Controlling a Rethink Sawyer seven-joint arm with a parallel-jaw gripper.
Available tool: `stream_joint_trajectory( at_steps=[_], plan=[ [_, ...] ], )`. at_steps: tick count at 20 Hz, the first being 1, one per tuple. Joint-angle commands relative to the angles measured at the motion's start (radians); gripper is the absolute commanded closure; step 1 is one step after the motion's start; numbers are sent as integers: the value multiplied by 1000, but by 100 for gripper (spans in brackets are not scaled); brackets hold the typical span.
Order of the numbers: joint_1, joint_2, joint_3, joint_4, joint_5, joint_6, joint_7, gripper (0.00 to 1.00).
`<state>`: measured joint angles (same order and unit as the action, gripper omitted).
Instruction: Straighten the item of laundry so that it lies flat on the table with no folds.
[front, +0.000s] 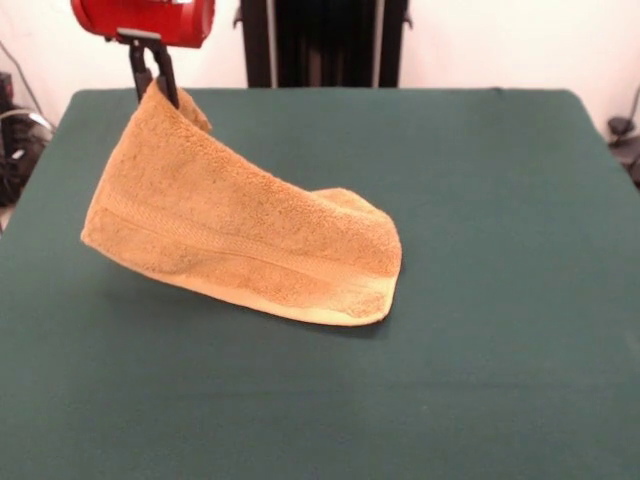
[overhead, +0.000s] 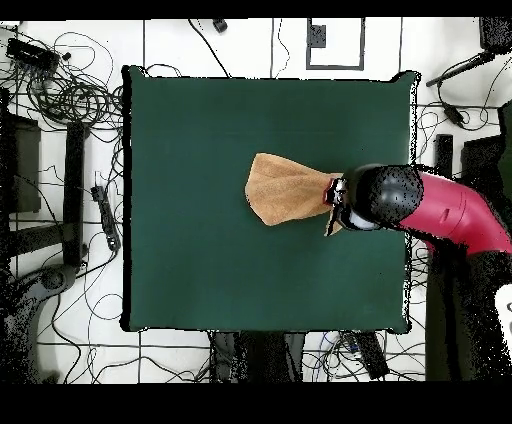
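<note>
Claw (front: 158, 85) pinching one corner of the golden-tan hand towel (front: 240, 235) holds it hoisted, its far end resting mid-desk (front: 480, 200), so dragging low and outward should pull the folded layers flat

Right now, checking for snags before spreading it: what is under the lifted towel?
Under the raised part of the towel, held up by the gripper, only bare green table shows. Its resting end covers whatever lies beneath.
</note>
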<state>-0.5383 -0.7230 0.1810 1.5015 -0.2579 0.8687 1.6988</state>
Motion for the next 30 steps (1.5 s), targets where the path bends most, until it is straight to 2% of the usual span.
stream_joint_trajectory(
  at_steps=[1,15,30],
  plan=[
    [24,23,39,151,-24,-90,29,100],
    [1,23,48,178,-41,-163,4,100],
    [-2,19,52,183,-38,-146,-15,100]
  ],
)
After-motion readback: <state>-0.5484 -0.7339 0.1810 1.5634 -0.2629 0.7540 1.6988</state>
